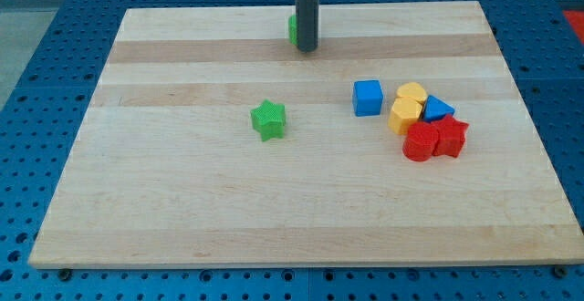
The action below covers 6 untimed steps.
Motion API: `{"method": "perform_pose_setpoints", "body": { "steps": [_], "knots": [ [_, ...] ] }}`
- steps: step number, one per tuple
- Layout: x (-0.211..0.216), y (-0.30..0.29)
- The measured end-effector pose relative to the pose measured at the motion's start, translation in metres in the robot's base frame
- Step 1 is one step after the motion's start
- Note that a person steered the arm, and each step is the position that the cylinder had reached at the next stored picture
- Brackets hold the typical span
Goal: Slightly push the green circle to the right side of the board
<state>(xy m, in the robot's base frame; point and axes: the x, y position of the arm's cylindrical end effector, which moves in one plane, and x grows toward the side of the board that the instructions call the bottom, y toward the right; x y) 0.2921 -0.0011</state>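
A wooden board (301,201) of pale planks lies on a blue perforated table (36,64). The dark rod (306,9) descends from the view's top, and my tip (307,49) meets the board near its top edge, slightly left of the board's middle. The arm carries no claw, so there is nothing to stand apart or together; the rod simply ends in the tip. The green circle (292,30) sits directly behind the rod on its left side, so that only a narrow green sliver shows at the rod's left edge; its round form cannot be confirmed from this view, and whether the tip touches it cannot be told, though the two are at least just beside each other. A green star (268,119) lies alone toward the board's centre, well apart from the tip and below it in the view. On the view's right a cluster of blocks gathers: a blue cube (368,98) stands at the cluster's left, slightly apart from the others; a yellow block (411,93) with rounded corners lies at the cluster's top, and a second yellow block (405,115) sits just below it, touching it; a blue triangular block (438,109) rests to the right of the yellow pair; a red cylinder (421,142) and a red block (451,137) of angular outline lie side by side, touching, at the cluster's bottom.
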Motion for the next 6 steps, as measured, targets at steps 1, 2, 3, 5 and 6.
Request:
{"method": "perform_pose_setpoints", "body": {
  "steps": [1,2,3,5,6],
  "knots": [
    [0.003,-0.01],
    [0.007,-0.028],
    [0.014,-0.041],
    [0.015,-0.067],
    [0.009,-0.067]
  ]
}}
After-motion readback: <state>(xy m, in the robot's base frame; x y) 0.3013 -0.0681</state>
